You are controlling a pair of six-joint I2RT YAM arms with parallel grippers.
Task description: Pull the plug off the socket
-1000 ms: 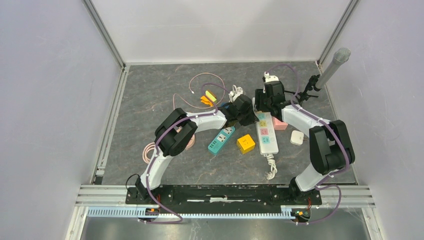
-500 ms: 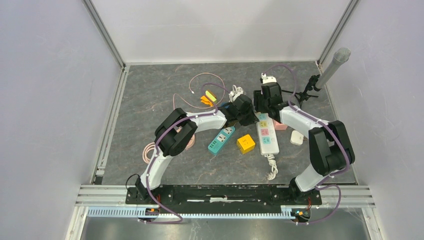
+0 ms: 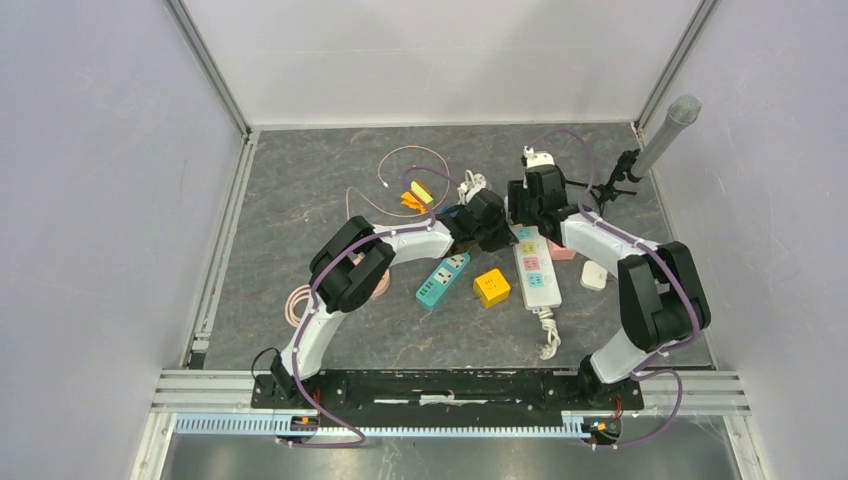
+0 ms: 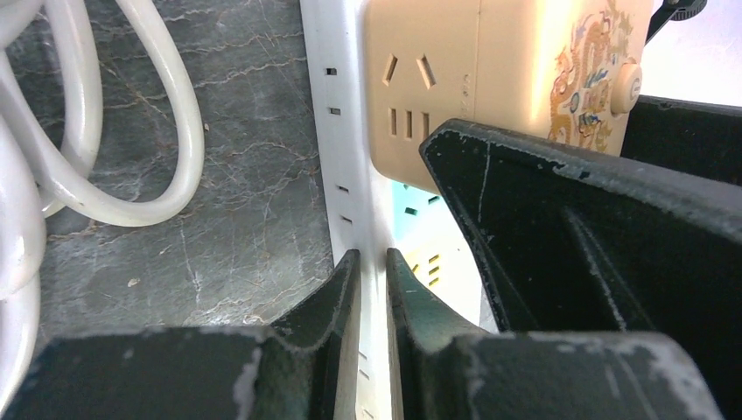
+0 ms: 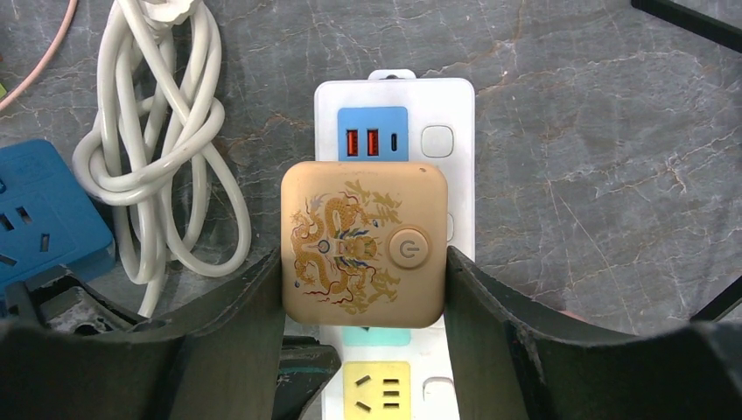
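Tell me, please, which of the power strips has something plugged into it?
The long white strip: a beige dragon-printed cube adapter sits on its sockets, between the fingers of the right gripper. The teal strip shows bare sockets.

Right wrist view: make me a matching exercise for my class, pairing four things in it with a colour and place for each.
Things
1. plug
2. cable
3. lowest socket panel
4. separate socket block

Descriptions
A. blue, at the picture's left edge
B. gold, seated on the white power strip
C. yellow, just below the plug
D. white, coiled to the left of the strip

Pairs: 1-B; 2-D; 3-C; 4-A
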